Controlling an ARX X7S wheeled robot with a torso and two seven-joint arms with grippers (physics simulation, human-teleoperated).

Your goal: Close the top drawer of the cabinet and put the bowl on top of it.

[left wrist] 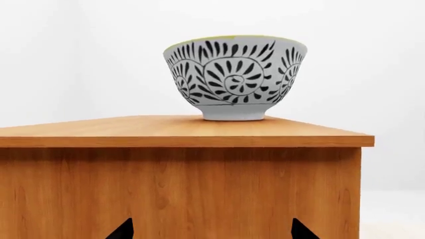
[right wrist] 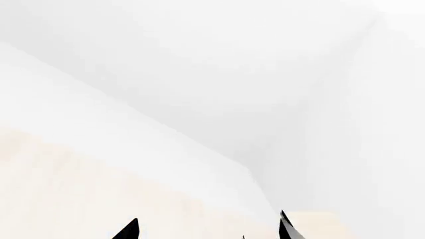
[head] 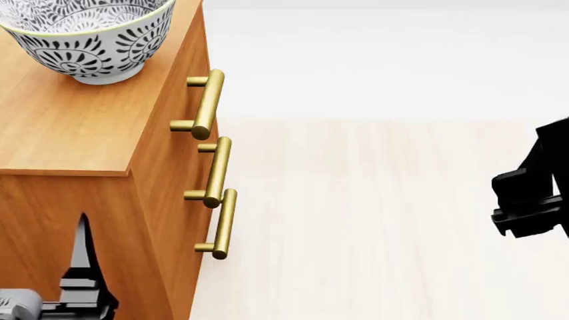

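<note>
Bowl [head: 89,37] sits upright on the flat top of the cabinet [head: 66,127], toward the far part of the top and near the edge above the drawer fronts; in the left wrist view the bowl [left wrist: 234,77] stands on its foot ring on the cabinet top [left wrist: 179,130], set in from the visible corner. White ceramic, dark blue-grey floral scroll pattern outside and on what shows of the inside. Nothing touches the bowl. Top drawer [head: 182,100] reads flush with the two drawer fronts beneath it; the three brass bar handles line up one below the other, the uppermost handle [head: 206,104] closest to the bowl. Left gripper [left wrist: 212,230] is below the level of the cabinet top, facing the plain wooden side panel; its two dark fingertips [left wrist: 123,230] are spread wide with nothing between them, clear of the bowl. In the head view, part of the left gripper [head: 80,280] shows against that side panel. Right gripper [right wrist: 209,230] is well apart from the cabinet, over pale floor [head: 374,213]; fingertips [right wrist: 128,230] are spread apart, holding nothing.
</note>
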